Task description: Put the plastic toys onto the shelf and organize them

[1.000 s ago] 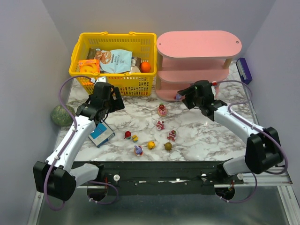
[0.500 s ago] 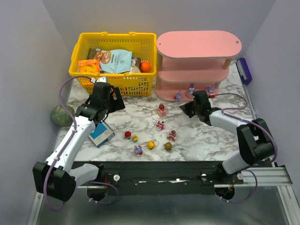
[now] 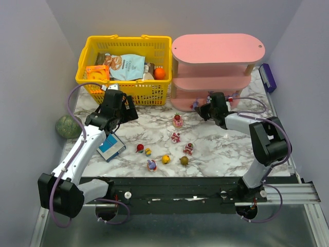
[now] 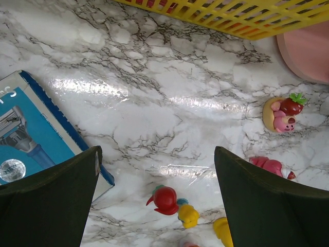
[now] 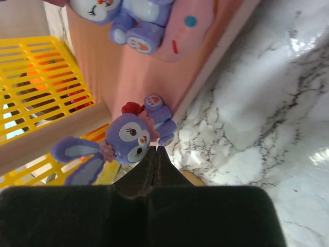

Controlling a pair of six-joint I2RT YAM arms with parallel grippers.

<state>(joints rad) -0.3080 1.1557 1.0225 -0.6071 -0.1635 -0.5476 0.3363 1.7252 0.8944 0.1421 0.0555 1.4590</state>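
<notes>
My right gripper point(image 5: 156, 150) clenched empty, tips beside a purple bunny point(image 5: 131, 138) at the shelf point(image 5: 133, 67) edge, my left gripper point(image 4: 157, 154) spread wide above loose toys point(image 4: 165, 199)

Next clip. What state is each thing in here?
left gripper: open, empty.
right gripper: shut, empty, fingers beside the purple bunny.
shelf: upright.
purple bunny: on the shelf's bottom board, ungripped.
yellow basket: upright, holding packets.
strawberry toy: on the table, not yet shelved.
</notes>
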